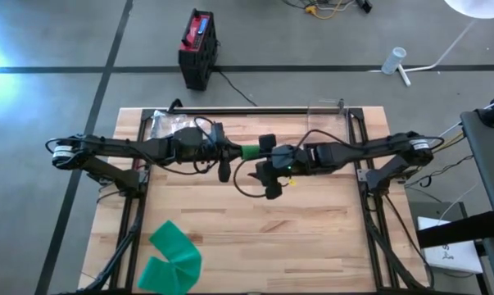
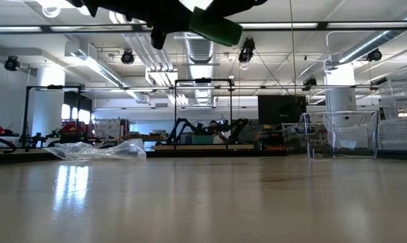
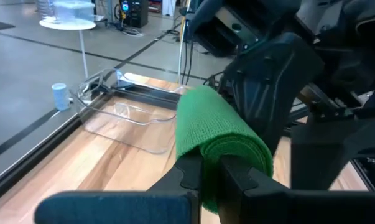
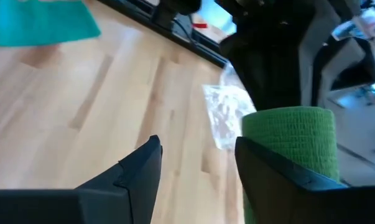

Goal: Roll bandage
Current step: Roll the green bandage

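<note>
Left wrist view: left gripper (image 3: pixel 211 171) clamped on green bandage roll (image 3: pixel 215 134); right gripper (image 4: pixel 196 165) open beside roll. Advisable: re-grip squarely, keep layers taut.

green bandage roll (image 2: pixel 215 28) aloft, crumpled plastic bag (image 2: pixel 98 150) on table (image 2: pixel 203 202)

Both arms are dark, near-black, built of slim tube links between chunky joint housings, with pale metal caps at the shoulder ends. Loose black cables loop along each arm and hang beneath the wrists. The right tool (image 4: pixel 196 171) ends in two broad, matte, dark, angular fingers (image 4: pixel 137 174).
</note>
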Controlling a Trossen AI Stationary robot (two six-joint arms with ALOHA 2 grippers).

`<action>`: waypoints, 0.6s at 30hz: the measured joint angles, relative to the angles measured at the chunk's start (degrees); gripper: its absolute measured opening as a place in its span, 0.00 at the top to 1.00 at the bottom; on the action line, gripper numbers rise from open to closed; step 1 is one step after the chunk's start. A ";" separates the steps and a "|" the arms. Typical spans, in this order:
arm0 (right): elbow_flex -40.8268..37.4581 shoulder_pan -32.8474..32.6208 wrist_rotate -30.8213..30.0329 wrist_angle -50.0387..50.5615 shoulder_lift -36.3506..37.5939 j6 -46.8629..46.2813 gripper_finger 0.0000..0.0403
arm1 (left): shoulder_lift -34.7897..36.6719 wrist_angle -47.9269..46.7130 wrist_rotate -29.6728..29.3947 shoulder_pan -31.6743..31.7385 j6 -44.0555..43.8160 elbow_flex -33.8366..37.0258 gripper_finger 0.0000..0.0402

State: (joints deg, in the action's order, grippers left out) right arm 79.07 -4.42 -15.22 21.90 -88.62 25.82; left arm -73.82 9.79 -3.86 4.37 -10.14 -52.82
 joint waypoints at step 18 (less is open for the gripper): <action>0.55 0.40 -8.49 -3.50 2.43 1.09 0.51 | -0.09 -1.83 0.37 -0.28 1.21 0.04 0.98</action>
State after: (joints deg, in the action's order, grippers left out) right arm 79.61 -4.01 -23.71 18.39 -86.19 26.91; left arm -73.91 7.96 -3.49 4.10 -8.93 -52.77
